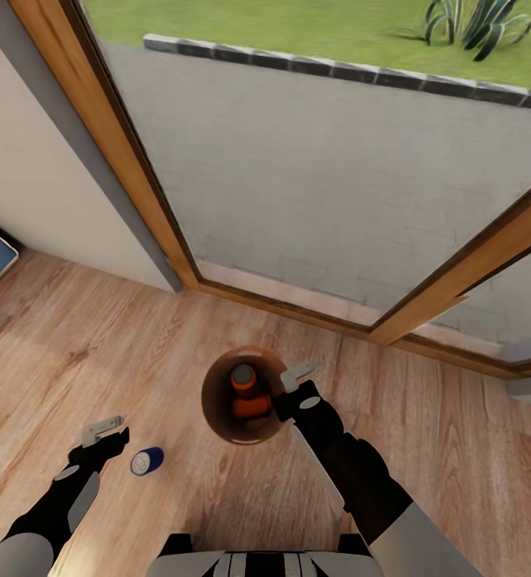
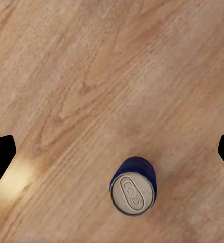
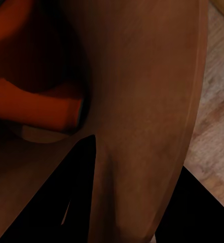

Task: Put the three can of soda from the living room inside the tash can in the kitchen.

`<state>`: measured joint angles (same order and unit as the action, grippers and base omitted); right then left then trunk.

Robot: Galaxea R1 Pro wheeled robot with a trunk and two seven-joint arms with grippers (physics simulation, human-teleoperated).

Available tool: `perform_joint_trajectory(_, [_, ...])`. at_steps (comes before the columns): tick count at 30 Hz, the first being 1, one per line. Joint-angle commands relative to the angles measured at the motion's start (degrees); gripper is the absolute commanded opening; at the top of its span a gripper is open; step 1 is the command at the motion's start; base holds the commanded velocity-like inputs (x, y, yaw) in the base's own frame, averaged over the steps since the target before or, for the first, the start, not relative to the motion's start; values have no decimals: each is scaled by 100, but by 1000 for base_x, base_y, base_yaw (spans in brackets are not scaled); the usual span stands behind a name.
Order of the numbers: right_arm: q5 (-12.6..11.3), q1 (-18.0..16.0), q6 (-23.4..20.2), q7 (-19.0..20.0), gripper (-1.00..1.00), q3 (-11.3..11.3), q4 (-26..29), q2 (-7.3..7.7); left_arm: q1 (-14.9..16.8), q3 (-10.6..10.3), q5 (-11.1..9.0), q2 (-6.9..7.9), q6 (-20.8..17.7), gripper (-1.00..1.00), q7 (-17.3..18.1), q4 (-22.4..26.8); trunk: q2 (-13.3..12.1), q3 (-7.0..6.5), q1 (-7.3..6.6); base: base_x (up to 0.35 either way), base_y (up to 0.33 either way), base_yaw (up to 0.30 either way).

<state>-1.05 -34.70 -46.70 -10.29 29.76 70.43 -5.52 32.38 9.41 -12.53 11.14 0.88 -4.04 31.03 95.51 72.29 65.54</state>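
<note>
Wood plank floor (image 1: 73, 353) runs up to the glass doors (image 1: 337, 176). On it stands the trash can (image 1: 217, 401), holding orange cans (image 1: 249, 397). The right gripper (image 1: 299, 377) clamps its rim. The left gripper (image 1: 103, 431), spread wide, hovers beside the upright blue can (image 1: 146, 462).

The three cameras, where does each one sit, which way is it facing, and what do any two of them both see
Head view: on the head, facing down at the plank floor; both arms, left gripper, right gripper at the bin.
Left wrist view: above the floor, facing down on the upright blue can; dark fingertips at the edges.
Right wrist view: at the bin's rim, facing its brown inside, orange cans; one dark finger.
Shared: head and left wrist views show the blue can.
</note>
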Motion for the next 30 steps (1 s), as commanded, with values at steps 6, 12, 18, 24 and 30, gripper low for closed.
perform_joint_trajectory(6, [-62,-2,7,1,-100,10,20,-1,-1,0,4,-2,2,100,0,0,0,0,0,0,0,0])
perform_joint_trajectory(12, [-57,-2,4,-4,-100,7,154,-1,-1,0,2,-5,4,100,0,0,201,89,109,0,0,0])
perform_joint_trajectory(18, [-54,-2,-540,-1,-100,8,334,-1,0,0,0,-5,7,100,0,0,441,197,241,0,0,0])
perform_joint_trajectory(24, [-40,-8,-792,-3,-100,-29,597,4,0,0,0,-6,8,100,0,0,682,305,373,0,0,0])
perform_joint_trajectory(30, [-38,-16,-832,-7,-100,-349,634,12,1,0,0,-6,8,100,0,0,923,413,505,0,0,0])
